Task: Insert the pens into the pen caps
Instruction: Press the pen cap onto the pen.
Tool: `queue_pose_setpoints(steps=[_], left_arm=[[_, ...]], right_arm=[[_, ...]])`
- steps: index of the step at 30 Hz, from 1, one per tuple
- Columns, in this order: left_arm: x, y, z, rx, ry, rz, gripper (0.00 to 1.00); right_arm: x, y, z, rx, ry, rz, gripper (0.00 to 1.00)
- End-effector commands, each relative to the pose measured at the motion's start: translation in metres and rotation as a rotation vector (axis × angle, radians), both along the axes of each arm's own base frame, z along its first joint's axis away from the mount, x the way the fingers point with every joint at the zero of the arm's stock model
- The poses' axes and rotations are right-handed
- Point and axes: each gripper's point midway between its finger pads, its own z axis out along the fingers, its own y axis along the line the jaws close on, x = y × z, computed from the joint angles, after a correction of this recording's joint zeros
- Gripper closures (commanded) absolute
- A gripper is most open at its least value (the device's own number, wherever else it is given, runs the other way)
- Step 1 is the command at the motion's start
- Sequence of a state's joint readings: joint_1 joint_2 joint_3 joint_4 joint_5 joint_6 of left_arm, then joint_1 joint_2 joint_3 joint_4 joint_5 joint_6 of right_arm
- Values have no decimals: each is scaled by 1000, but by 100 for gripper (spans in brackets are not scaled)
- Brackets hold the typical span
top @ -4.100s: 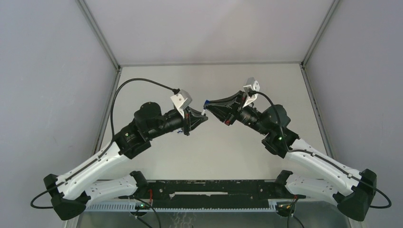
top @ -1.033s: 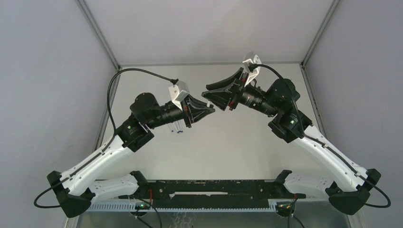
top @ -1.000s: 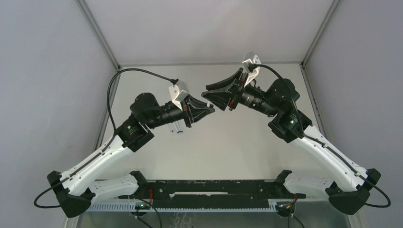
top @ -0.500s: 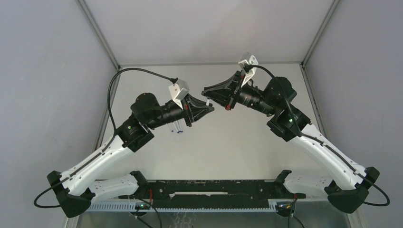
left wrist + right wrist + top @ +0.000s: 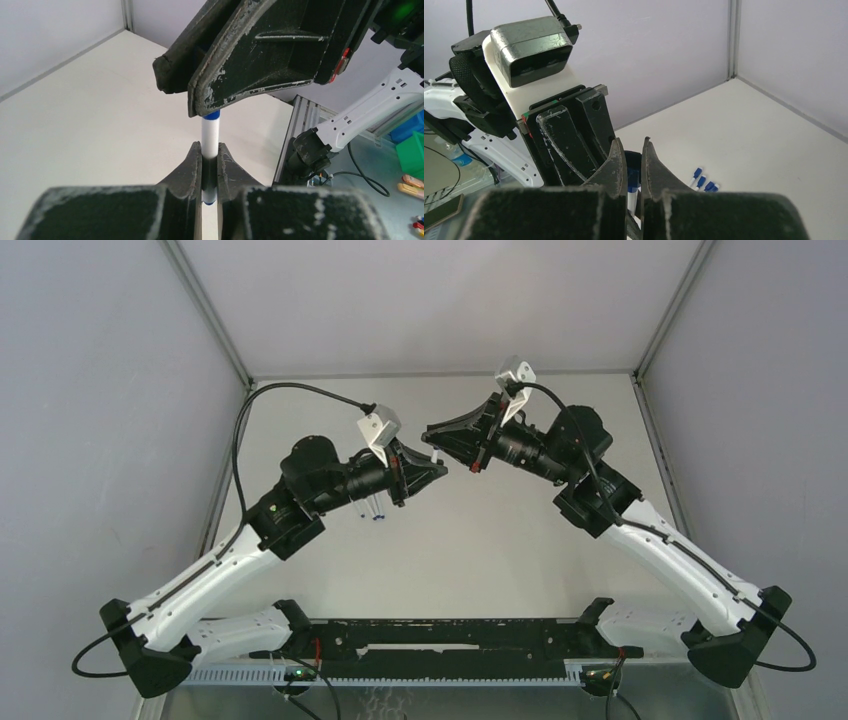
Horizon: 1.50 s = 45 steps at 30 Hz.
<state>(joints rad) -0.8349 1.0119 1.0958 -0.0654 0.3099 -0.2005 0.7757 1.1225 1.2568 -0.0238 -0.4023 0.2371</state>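
We see two robot arms meeting in mid-air above a pale table (image 5: 480, 540), their tips almost touching. The left gripper (image 5: 210, 150) has its fingers clamped on a thin white pen (image 5: 210, 132), gripping it near the middle so that a short length stands out above the pads. The pen points straight at the right gripper (image 5: 630, 145), whose fingers are pressed nearly together on what appears to be a small dark blue pen cap (image 5: 632, 176), mostly hidden between the pads. In the left wrist view the pen's blue upper end disappears between the right fingers, so we cannot tell how far it has entered the cap. The other pens (image 5: 372, 510) lie close together on the table under the left arm, white with blue ends; whether they are capped is too small to tell. We judge the pen to be very light, stiff and smooth, so it can slide or pivot in the pads if pushed off its axis. The mid-shaft hold looks sound, because it leaves the tip free and keeps the exposed length short. The cap is tiny, hard and likely slippery, and we think it is best held across its sides with its mouth left open. A straight, gentle push along the pen's axis suits both parts.
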Motion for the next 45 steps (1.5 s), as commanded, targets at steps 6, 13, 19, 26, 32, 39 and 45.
queue_pose_setpoints(steps=[6, 13, 19, 26, 32, 39, 45], left_arm=[[15, 18, 111, -318, -203, 75, 100], [25, 32, 119, -315, -241, 119, 100], [29, 41, 118, -274, -269, 158, 100], [30, 49, 121, -259, -295, 176, 100], [24, 39, 104, -212, -282, 141, 100], [14, 29, 68, -113, -256, 131, 100], [12, 25, 38, -73, -191, 106, 100]], right_arm=[[-34, 20, -147, -249, 292, 148, 100], [-74, 43, -214, -304, 436, 251, 100], [-98, 48, -254, -367, 513, 294, 100], [-100, 46, -259, -373, 525, 291, 100], [-65, 59, -176, -178, 465, 245, 100], [-6, 38, -47, 42, 288, 108, 96], [-9, 10, 26, 141, 129, 107, 75]])
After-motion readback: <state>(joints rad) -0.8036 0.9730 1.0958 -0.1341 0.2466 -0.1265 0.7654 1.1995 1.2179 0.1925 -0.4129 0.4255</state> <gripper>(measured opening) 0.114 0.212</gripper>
